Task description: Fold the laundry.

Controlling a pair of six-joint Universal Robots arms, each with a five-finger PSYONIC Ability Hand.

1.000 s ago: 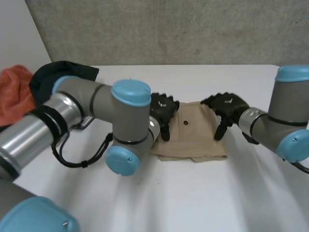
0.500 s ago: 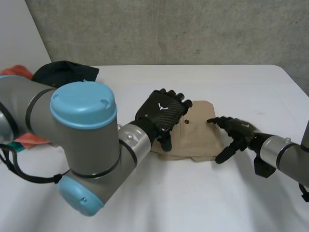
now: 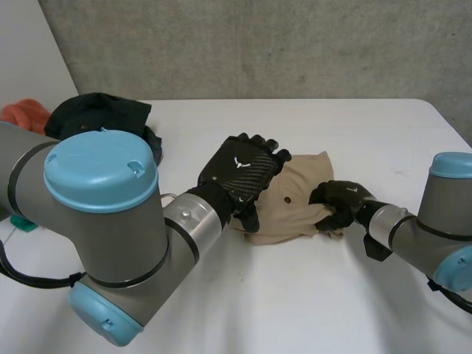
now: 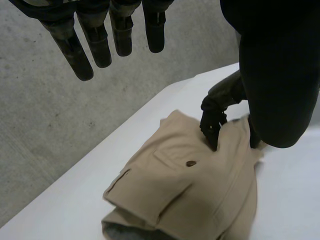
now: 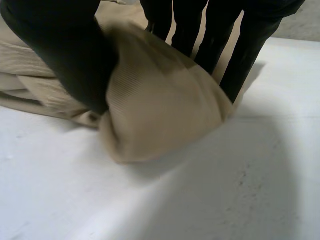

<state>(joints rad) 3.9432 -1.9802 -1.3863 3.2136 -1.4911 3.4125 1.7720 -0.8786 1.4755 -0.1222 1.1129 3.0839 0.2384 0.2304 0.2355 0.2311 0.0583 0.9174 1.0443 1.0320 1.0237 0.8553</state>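
Open earlier, my right hand (image 3: 335,205) is pinching the shorts' (image 3: 302,184) right edge; I'm hovering left hand (image 3: 240,173) spread opposite.

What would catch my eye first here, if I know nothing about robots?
A tan garment lies in the middle of the white table, with a black robot hand at each side. The right hand has bunched up the garment's right edge, fingers and thumb curled round it, while the left hand hovers open over its left side. At the table's far left lie a black cloth and an orange cloth.
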